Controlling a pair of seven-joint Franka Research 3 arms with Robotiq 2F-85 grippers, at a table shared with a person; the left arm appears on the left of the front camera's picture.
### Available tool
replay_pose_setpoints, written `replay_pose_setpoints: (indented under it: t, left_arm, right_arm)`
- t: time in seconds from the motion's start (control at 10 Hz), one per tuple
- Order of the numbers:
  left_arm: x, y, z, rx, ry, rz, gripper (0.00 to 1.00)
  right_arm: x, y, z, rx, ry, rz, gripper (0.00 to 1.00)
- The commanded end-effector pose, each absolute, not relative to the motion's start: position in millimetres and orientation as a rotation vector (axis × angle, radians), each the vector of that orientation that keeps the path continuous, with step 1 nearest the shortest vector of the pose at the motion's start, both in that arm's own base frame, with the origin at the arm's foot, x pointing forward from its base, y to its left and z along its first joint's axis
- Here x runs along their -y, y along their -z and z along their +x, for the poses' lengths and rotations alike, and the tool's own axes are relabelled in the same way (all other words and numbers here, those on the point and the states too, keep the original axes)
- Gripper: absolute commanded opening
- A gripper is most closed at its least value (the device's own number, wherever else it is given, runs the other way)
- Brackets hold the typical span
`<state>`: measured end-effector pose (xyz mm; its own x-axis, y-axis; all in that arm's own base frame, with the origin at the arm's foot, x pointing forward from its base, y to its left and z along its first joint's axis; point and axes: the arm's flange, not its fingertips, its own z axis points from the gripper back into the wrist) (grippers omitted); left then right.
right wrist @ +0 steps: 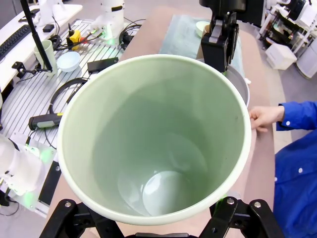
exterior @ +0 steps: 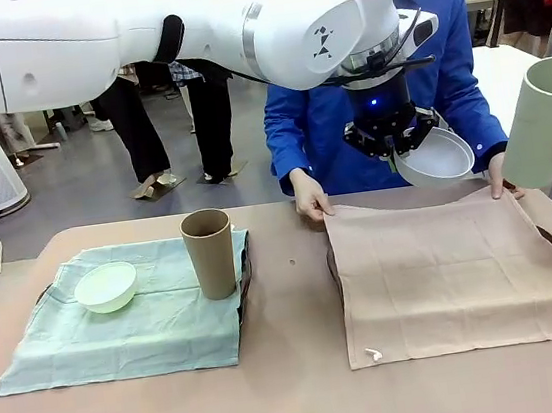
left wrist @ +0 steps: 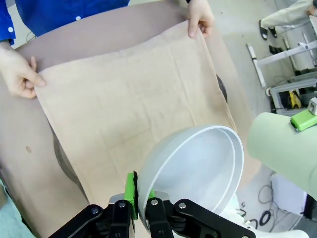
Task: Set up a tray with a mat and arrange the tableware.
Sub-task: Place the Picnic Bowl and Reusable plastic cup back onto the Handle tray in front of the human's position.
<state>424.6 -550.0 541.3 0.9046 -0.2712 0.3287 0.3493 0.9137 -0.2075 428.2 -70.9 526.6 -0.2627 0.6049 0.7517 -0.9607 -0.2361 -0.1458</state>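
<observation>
My left end effector [left wrist: 139, 204] is clenched on the rim of the white bowl [left wrist: 198, 173] at its 6 o'clock – light, stiff, slippery – above the beige mat [exterior: 460, 269]; my right end effector [right wrist: 158, 218] grasps the pale green cup [right wrist: 156, 139] by its wall.

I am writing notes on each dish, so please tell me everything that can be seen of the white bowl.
The white bowl is small, round and smooth, matte like plastic, with a thin rim and an empty inside. The left gripper holds it by the rim, one finger inside and one outside, shut on the wall. It hangs tilted in the air above the far edge of the beige mat, touching nothing else. The pale green cup is beside it, apart.
</observation>
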Motion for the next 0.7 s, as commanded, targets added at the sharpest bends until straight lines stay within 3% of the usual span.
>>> replay_pose_setpoints:
  t: [0.0,0.6]
  left_arm:
    - [549.8,-543.6,425.7,0.303,0.332,-0.259,0.0]
    - [549.8,-543.6,425.7,0.303,0.332,-0.259,0.0]
  right_arm:
    - [69.2,-527.6,430.7,0.742,-1.744,0.679,0.0]
    - [69.2,-527.6,430.7,0.742,-1.744,0.679,0.0]
